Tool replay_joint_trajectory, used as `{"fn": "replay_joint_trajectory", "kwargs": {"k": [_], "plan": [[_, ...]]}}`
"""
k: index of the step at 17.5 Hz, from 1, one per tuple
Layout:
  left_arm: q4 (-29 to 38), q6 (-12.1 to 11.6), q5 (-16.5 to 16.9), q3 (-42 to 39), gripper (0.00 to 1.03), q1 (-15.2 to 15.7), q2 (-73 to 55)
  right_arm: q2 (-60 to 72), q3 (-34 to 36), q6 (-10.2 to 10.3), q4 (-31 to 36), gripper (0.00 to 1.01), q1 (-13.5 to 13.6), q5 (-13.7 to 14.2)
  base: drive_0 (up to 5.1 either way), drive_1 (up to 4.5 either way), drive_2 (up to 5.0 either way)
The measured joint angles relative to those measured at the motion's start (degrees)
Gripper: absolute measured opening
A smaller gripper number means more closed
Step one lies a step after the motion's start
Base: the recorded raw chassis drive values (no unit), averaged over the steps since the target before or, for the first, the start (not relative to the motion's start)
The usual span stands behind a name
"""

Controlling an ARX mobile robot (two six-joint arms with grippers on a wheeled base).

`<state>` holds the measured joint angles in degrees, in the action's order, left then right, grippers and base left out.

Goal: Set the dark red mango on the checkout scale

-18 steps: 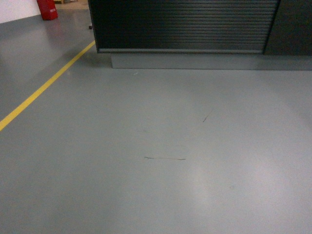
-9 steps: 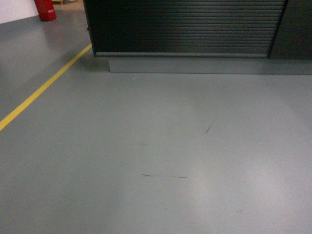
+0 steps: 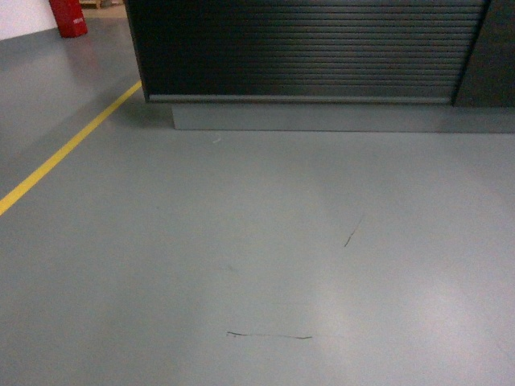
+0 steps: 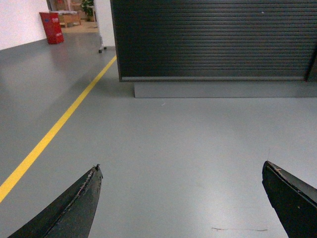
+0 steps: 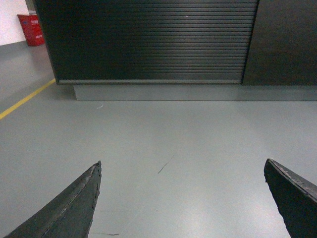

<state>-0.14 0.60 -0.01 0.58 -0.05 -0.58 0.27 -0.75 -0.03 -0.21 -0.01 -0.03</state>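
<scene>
The mango is in none of the three views, and neither is the scale; where they lie cannot be told from here, though the scale is presumably on top of the checkout, above the upper edge of every frame.

The checkout [image 3: 306, 48] fills the top of the head view, its ribbed dark front standing on a grey base [image 3: 338, 118]. Below it the grey floor [image 3: 241, 241] takes up the rest of the frame, with a yellow line [image 3: 68, 149] running diagonally at the left and a red object [image 3: 68, 16] in the upper left corner. Two thin scuff marks [image 3: 269, 335] show on the floor at lower centre.

The left claw [image 4: 181, 198] is spread wide with nothing between its fingers; one finger [image 4: 74, 208] sits at lower left of the left wrist view, the other at lower right. The right claw [image 5: 181, 198] is likewise spread and empty.

The counter lies straight ahead of both claws, well apart from them, and squarely across. Neither arm looks clearly nearer. My judgement is that the robot must close on the counter and find the fruit before either arm can act.
</scene>
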Motion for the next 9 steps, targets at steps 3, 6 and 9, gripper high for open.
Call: {"fn": "replay_joint_trajectory", "kwargs": {"k": [3,6,9], "plan": [[-0.09,0.00,0.00,0.00,0.98,0.00,0.00,0.00,0.00,0.00,-0.02,0.98,0.00,0.02,0.1,2.88,-2.8],[-0.09,0.00,0.00,0.00,0.98,0.00,0.00,0.00,0.00,0.00,-0.02,0.98,0.00,0.02,0.1,2.94,-2.8],[-0.07,0.00,0.00,0.00,0.98,0.00,0.00,0.00,0.00,0.00,0.02,0.98,0.00,0.00,0.1,2.96,-2.7]]}}
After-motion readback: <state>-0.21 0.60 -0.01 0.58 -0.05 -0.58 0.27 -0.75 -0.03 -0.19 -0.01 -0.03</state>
